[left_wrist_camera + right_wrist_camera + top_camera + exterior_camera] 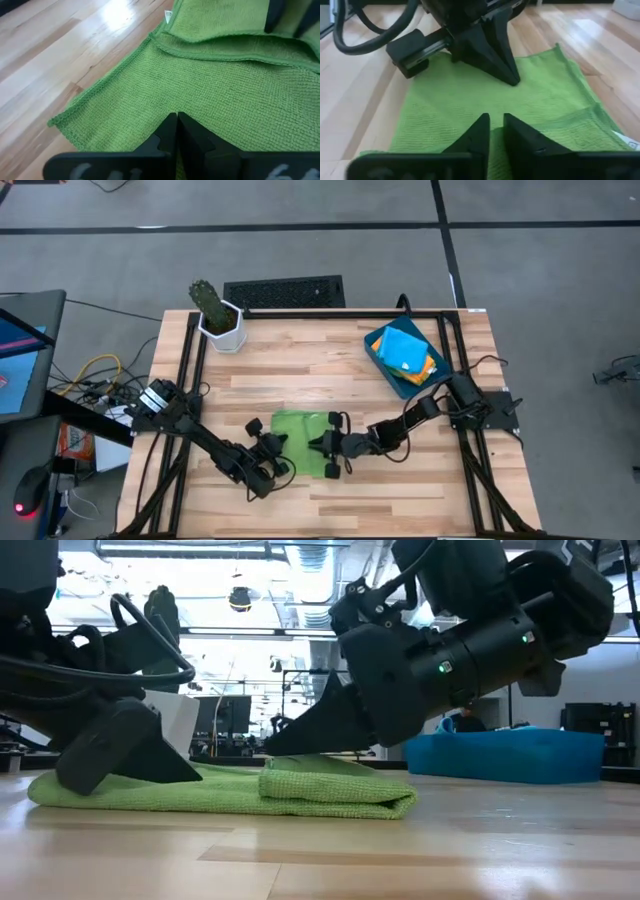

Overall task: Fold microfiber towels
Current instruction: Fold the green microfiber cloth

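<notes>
A lime green towel (298, 430) lies on the wooden table near its front middle. Its right part is folded over on itself (340, 785); the left part lies flat in one layer (125, 100). My left gripper (176, 120) is shut, with its tips down on the flat layer. My right gripper (496, 119) comes in from the table's right. It is open by a narrow gap, and its tips (275, 747) are right at the top of the folded-over part. I see nothing gripped between them. My left gripper presses its shut fingertips (185, 775) down on the towel's single flat layer (190, 107), left of the folded-over part. The fingers slant down from the table's near left. The towel lies flat on the table under them. My right gripper: I cannot tell whether its fingertips touch the folded-over part.
A blue tray (385, 370) at the far right holds folded blue, orange and yellow towels (405, 352). A white pot with a cactus (220, 320) stands at the far left. Bare wood (400, 500) lies in front of the green towel.
</notes>
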{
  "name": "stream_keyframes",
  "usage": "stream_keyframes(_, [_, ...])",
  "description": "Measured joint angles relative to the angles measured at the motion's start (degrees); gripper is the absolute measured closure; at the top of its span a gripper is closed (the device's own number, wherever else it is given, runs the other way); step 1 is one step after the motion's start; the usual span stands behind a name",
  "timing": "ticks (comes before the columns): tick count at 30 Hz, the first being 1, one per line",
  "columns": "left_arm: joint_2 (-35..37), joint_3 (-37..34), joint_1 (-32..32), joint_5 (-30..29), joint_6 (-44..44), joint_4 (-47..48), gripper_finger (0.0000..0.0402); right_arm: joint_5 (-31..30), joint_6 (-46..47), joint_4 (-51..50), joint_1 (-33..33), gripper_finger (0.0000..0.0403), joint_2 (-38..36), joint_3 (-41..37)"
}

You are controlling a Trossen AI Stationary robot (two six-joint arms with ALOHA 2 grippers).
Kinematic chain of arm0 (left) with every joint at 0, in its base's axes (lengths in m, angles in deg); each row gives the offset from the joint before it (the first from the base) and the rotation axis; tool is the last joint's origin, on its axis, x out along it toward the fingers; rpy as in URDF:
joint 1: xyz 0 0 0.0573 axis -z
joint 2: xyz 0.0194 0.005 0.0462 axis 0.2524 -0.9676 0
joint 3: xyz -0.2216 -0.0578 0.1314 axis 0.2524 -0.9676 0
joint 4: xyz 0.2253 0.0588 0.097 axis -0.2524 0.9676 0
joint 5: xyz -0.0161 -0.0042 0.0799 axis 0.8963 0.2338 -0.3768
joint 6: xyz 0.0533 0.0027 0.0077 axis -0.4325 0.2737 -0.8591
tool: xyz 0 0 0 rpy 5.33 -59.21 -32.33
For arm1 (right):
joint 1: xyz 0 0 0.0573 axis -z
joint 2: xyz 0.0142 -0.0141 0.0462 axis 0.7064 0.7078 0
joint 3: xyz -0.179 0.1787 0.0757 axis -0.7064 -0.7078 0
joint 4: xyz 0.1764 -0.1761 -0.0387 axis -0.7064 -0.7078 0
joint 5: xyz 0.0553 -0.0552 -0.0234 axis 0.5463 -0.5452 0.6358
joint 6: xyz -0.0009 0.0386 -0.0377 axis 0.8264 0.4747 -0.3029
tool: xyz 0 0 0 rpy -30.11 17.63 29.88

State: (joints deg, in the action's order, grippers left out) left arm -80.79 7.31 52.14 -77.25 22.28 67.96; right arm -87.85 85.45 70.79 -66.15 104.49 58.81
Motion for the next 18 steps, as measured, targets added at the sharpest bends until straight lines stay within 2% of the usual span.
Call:
stream_keyframes(4, [0.0,0.0,-0.02,0.47,-0.18,-1.29,0.0395,0.3,0.46,0.28,0.34,0.0277,-0.43,0.0])
stream_keyframes(10, [0.0,0.0,-0.02,0.74,-0.33,-2.36,0.0395,0.04,-0.34,-2.17,1.91,0.023,-5.78,0.07])
stream_keyframes(15, [0.0,0.0,-0.02,0.74,-0.33,-2.41,0.0395,-1.08,-3.05,-9.47,3.84,0.0229,-9.22,0.09])
stream_keyframes(18, [0.0,0.0,-0.02,0.74,-0.32,-2.45,0.0395,1.79,-2.71,-10.16,5.21,0.0244,-7.3,0.04])
